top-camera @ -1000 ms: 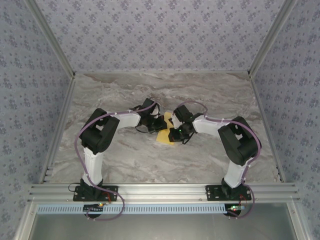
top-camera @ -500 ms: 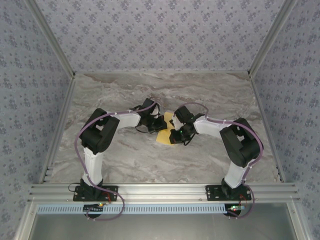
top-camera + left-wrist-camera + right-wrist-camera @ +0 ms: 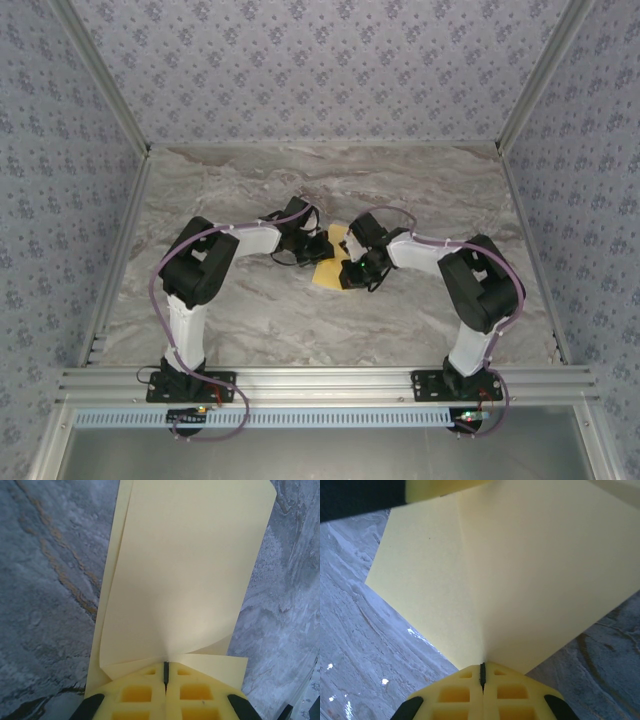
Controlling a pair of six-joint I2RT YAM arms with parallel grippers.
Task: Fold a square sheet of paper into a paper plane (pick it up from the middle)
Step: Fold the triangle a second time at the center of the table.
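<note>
Since left fingers (image 3: 140, 695) pinch the square sheet of paper (image 3: 185, 580) and right fingers press and slide along it, keep the left still to avoid tearing.

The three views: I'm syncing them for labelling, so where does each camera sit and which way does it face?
Top external: above and behind, looking down on the table; left arm and right arm meet at the paper.
Left wrist: on that arm, looking along its left gripper, shut on the paper's edge.
Right wrist: likewise along the right gripper, shut and pressing on the paper.
Shared: all three show the paper.
</note>
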